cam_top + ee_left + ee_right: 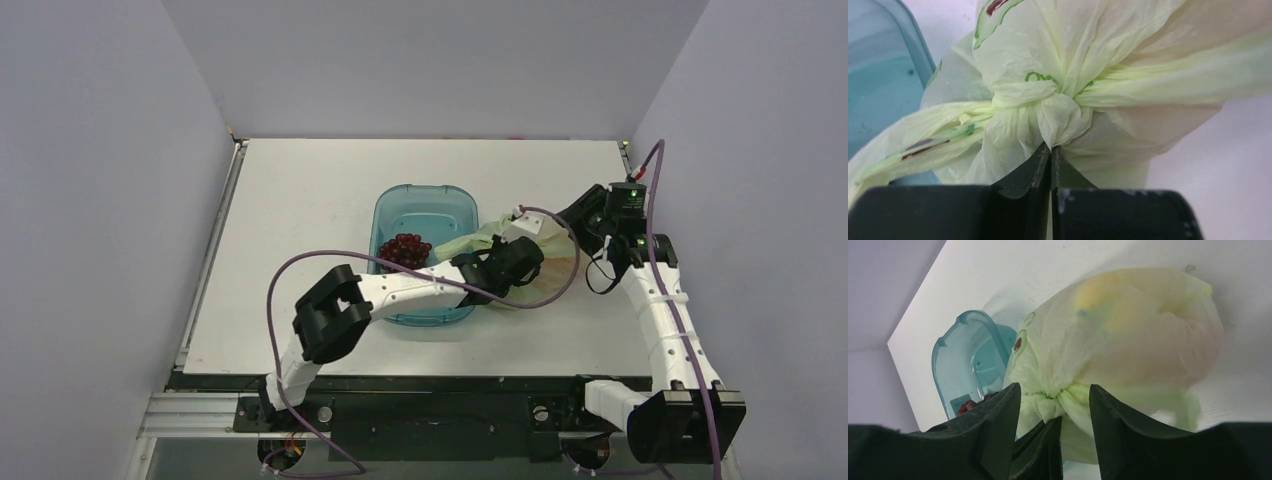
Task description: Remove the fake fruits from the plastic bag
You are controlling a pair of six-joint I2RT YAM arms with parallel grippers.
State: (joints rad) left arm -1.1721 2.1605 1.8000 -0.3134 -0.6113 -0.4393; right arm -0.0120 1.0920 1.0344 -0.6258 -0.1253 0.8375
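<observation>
The plastic bag lies to the right of the tray, knotted shut at its neck. The fake fruits are inside it and show only as yellow and pinkish tints through the film. My left gripper is shut on a fold of the bag just below the knot; in the top view it reaches in from the left. My right gripper is open, with one finger on each side of the knot and the left gripper's tips between them. It meets the bag from the right.
A clear teal-blue tray stands just left of the bag, with a dark maroon grape bunch in it. The tray also shows in the right wrist view. Grey walls close in the table on the left, back and right.
</observation>
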